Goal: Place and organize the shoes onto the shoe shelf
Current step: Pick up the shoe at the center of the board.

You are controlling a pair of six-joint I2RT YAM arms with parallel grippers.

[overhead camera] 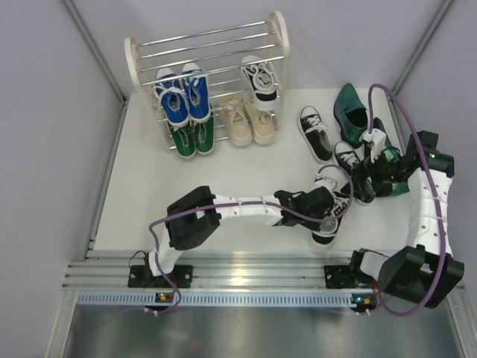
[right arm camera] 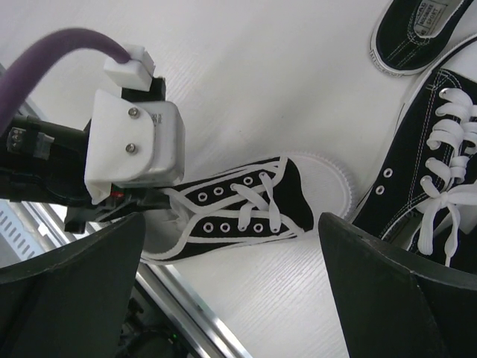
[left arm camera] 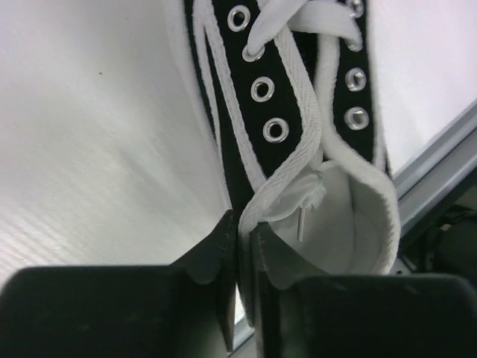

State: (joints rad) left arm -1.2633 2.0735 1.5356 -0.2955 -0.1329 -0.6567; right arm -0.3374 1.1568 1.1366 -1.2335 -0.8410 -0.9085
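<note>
Pinching the black-and-white sneaker by its collar — left hand narrow on it, right hand wide

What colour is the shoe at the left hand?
Black shoe with white laces and edging; left wrist view shows it best.

a robot lab cell. plain grey panels enclose a white desk. two arms sit on an aluminium rail.
</note>
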